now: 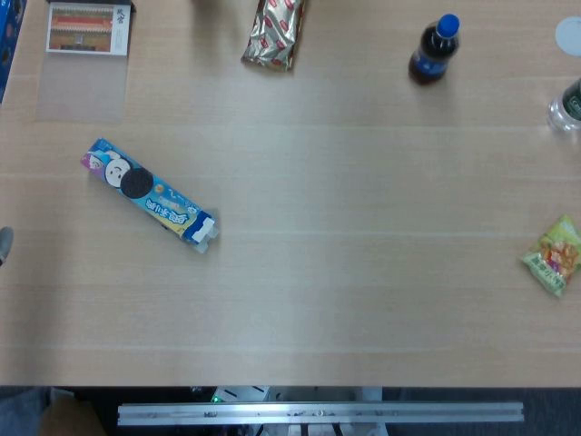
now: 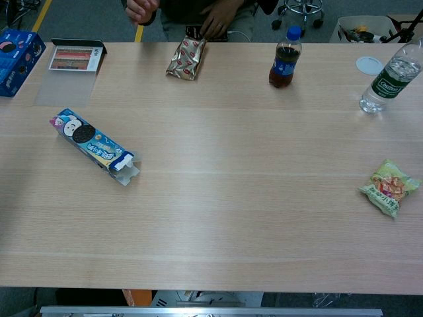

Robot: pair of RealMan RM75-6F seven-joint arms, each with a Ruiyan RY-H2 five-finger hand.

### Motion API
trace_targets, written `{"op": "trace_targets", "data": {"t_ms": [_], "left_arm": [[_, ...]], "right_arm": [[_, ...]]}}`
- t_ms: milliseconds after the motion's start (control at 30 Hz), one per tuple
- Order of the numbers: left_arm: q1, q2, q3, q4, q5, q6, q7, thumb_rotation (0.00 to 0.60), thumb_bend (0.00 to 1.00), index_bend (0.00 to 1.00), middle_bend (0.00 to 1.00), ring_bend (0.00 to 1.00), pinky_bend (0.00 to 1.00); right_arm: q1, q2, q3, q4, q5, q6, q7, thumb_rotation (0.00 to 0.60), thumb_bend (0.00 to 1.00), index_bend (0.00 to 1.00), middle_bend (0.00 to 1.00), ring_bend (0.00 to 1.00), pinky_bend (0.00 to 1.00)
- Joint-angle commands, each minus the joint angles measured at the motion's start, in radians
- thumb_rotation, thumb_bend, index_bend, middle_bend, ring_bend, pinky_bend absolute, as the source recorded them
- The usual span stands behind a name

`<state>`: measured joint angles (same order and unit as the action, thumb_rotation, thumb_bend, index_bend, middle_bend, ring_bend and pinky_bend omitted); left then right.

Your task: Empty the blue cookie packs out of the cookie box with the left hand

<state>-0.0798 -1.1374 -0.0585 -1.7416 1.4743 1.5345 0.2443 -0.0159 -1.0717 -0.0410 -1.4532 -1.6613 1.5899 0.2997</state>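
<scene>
The cookie box [image 1: 148, 191], long and blue with a cartoon face and a black cookie printed on it, lies flat on the left part of the table [image 1: 363, 300]. It runs diagonally, and its opened flaps [image 1: 201, 230] point to the lower right. The chest view shows the same cookie box [image 2: 92, 146] with its flap end open. No blue cookie packs lie outside it; what is inside is hidden. A small grey tip [image 1: 4, 243] at the left edge of the head view seems to be my left hand, well left of the box. My right hand shows in neither view.
At the far edge lie a picture card box [image 1: 86, 29], a blue carton [image 2: 16, 53], a gold-red snack pack [image 1: 272, 32] and a cola bottle [image 1: 434, 50]. A water bottle [image 2: 390, 76], a white lid [image 2: 369, 64] and a green snack bag [image 1: 556, 256] are on the right. A person's hands [image 2: 142, 10] are beyond the table.
</scene>
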Motion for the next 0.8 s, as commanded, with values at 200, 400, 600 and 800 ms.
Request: {"op": "trace_targets", "data": {"t_ms": [200,400,600,800], "left_arm": [[-0.007,0.002,-0.002,0.013,-0.003,-0.015,-0.018,0.600,0.27,0.20,0.22,0.19,0.41],[-0.066,0.018,-0.014,0.042,0.036,-0.079,-0.032,0.600,0.27,0.20,0.22,0.19,0.39],[-0.185,0.040,-0.008,0.094,0.100,-0.242,-0.105,0.600,0.27,0.20,0.21,0.19,0.36],[-0.312,0.015,0.000,0.190,0.150,-0.402,-0.164,0.600,0.27,0.17,0.18,0.19,0.34]], "right_arm": [[-0.001,0.008,-0.001,-0.019,-0.005,0.005,-0.014,0.600,0.26,0.37,0.36,0.32,0.40],[0.003,0.018,0.002,-0.042,-0.015,0.011,-0.030,0.600,0.26,0.37,0.36,0.32,0.40],[0.006,0.021,-0.002,-0.060,-0.025,0.010,-0.047,0.600,0.26,0.37,0.36,0.32,0.40],[-0.001,0.024,-0.003,-0.062,-0.020,0.017,-0.048,0.600,0.26,0.37,0.36,0.32,0.40]]}}
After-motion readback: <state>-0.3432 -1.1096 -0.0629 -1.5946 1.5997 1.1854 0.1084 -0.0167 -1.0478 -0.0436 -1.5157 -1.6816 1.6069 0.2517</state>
